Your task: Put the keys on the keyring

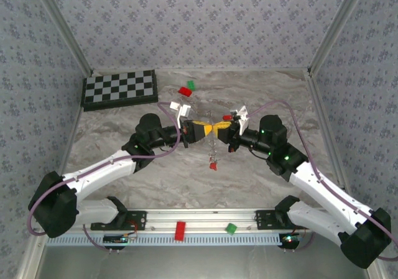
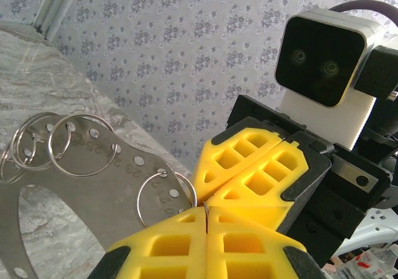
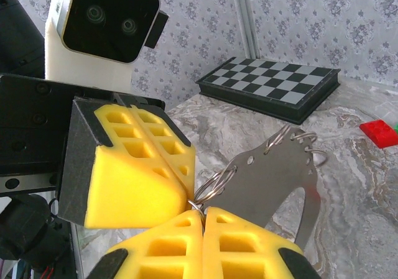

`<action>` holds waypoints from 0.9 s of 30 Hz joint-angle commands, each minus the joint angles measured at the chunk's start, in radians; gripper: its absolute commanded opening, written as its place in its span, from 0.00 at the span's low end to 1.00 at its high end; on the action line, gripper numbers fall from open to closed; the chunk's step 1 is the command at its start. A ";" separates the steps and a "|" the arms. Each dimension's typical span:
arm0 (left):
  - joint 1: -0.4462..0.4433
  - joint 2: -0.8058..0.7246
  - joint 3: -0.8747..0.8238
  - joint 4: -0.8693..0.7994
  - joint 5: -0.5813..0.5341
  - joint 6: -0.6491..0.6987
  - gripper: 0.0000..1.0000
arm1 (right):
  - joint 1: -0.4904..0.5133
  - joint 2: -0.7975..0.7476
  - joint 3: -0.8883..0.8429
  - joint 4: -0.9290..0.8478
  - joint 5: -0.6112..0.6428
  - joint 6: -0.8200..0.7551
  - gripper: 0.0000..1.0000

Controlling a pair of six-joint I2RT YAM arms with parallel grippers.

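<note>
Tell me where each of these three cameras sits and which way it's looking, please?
Top external: above and behind the arms, looking down on the table; both arms show, left pincer meeting right pincer.
Left wrist: on the left arm, facing the right pincer; own yellow fingers at the bottom.
Right wrist: on the right arm, facing the left pincer and chessboard; own fingers at the bottom.
Shared: both wrist views see the keyring between the pincers.

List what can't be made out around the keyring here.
- Left wrist view: keyring cut off by the left and bottom edges.
- Right wrist view: whether the right gripper pinches the keyring, hidden by its fingers.
- Top view: key too small to tell whether it is threaded on.
</note>
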State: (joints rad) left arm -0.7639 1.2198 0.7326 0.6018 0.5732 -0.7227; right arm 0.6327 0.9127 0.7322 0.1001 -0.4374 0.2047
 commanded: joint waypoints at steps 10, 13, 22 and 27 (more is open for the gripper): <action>0.002 -0.003 0.038 0.045 0.021 0.018 0.14 | -0.044 -0.029 -0.029 0.078 -0.101 0.067 0.00; 0.020 -0.011 0.030 0.068 0.034 -0.012 0.22 | -0.053 -0.033 -0.041 0.098 -0.109 0.082 0.00; 0.069 -0.010 -0.005 0.152 0.073 -0.124 0.36 | -0.061 -0.034 -0.055 0.132 -0.115 0.098 0.00; 0.070 0.026 -0.003 0.147 0.081 -0.137 0.36 | -0.064 -0.032 -0.055 0.138 -0.123 0.103 0.00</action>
State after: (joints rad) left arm -0.6956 1.2270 0.7303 0.6994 0.6216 -0.8383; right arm 0.5735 0.8967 0.6758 0.1810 -0.5392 0.2901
